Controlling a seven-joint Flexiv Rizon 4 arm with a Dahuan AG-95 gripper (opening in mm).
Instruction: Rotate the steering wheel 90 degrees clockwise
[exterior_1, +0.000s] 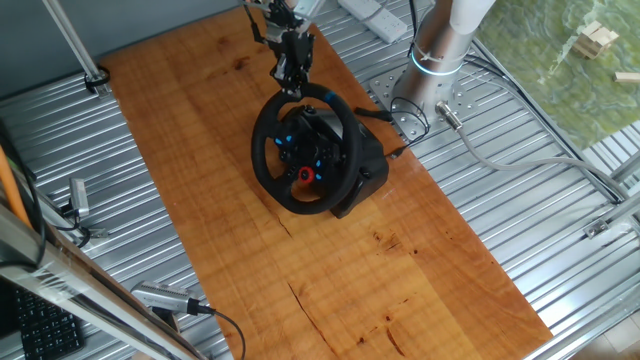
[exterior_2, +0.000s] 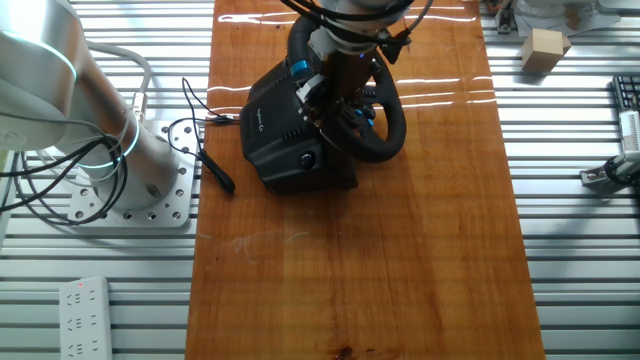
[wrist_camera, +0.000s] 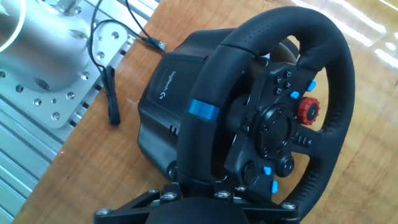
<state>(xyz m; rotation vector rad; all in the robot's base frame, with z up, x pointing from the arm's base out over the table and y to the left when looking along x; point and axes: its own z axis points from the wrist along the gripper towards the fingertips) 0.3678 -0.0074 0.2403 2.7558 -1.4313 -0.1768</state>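
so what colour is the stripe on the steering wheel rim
Blue, a short band across the black steering wheel rim; clearest in the hand view.

tool (exterior_1: 291, 88) low beneath the downward-reaching arm (exterior_1: 440, 40), its fingers in view, grip state unclear

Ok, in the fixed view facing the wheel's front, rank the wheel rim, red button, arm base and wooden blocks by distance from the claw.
1. The steering wheel rim, its top right under the claw.
2. The red button, low on the hub.
3. The arm base, off to the picture's right.
4. The wooden blocks, in the far right corner.
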